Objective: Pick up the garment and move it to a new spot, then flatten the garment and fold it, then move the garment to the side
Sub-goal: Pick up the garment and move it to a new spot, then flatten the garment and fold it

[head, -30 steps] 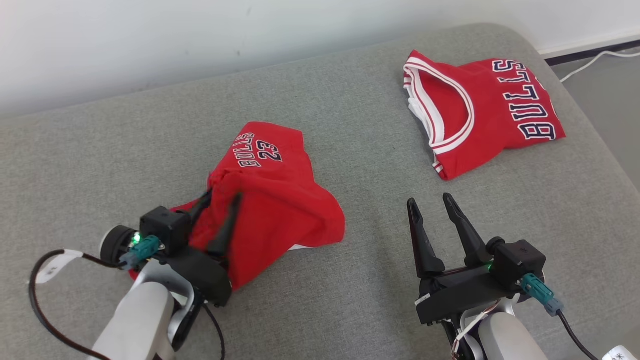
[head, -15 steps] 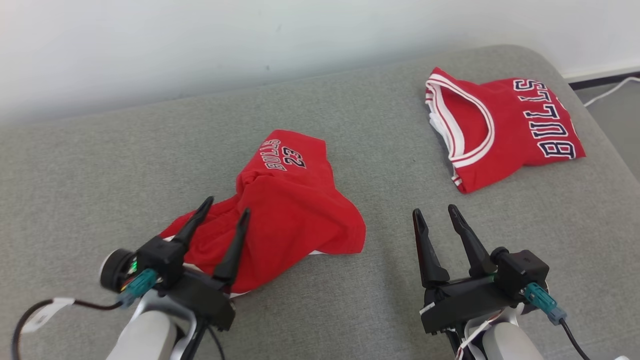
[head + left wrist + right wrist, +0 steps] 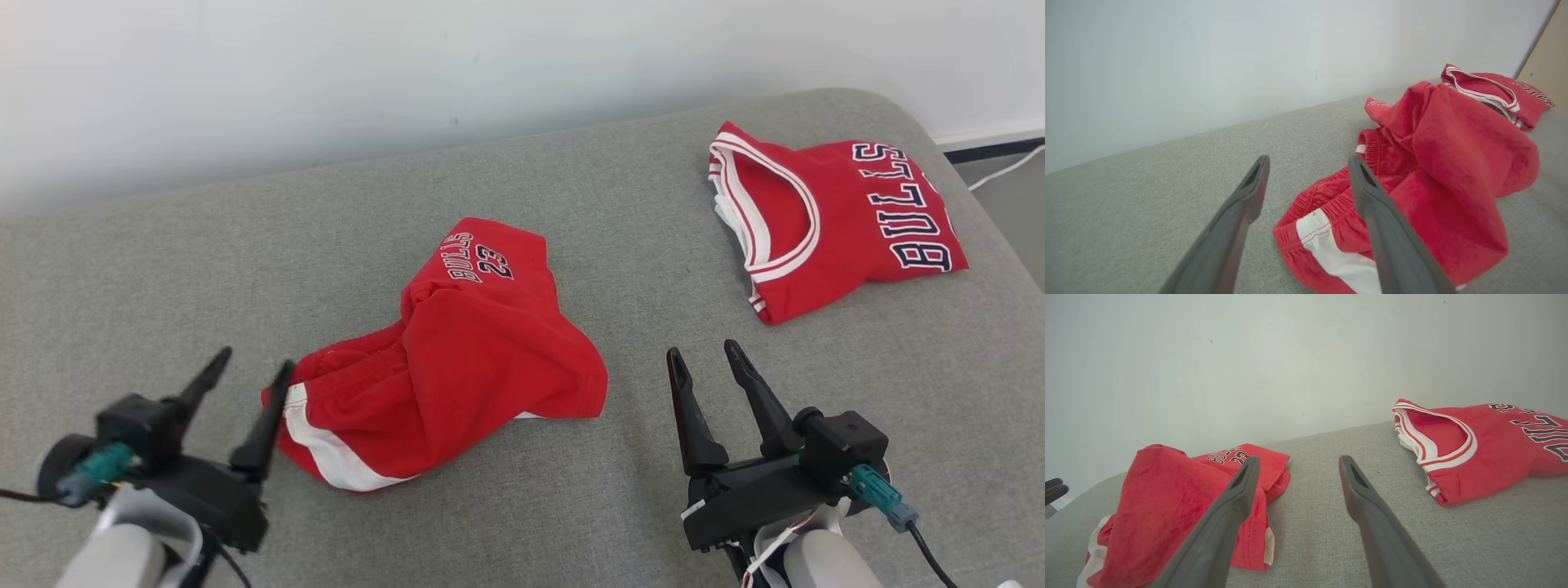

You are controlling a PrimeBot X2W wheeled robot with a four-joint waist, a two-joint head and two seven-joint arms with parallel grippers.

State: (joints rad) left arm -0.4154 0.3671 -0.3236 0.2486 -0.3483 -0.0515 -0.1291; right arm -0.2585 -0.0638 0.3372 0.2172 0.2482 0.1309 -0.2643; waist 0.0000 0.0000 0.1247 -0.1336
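**Flattening the shorts: where I would take hold**

My left gripper (image 3: 253, 366) hangs with its two dark fingers spread wide and nothing between them, just beside the near-left end of the crumpled red basketball shorts (image 3: 457, 359). My right gripper (image 3: 702, 351) is spread just as wide and empty, a little apart from the heap on its right side. The shorts sit near the middle of the grey fabric cushion (image 3: 204, 261). One part is thrown over the rest, so the "BULLS 23" print faces up at the far end. The gathered elastic waistband (image 3: 1331, 196) and a white side stripe (image 3: 318, 453) are turned toward my left fingers.

I judge the move to a new spot done and the flattening mine to start. I would pinch the waistband at the stripe with the left and send the right in low for the loose hem at the heap's near-right corner. Then I would draw the two apart along the cushion, keeping the cloth low so it slides open rather than bunches. The soft fabric will likely drag on the cushion's weave, so a slow pull suits. The folded red jersey (image 3: 841, 220) lies well apart at the far right, and my right arm should stay away from it.
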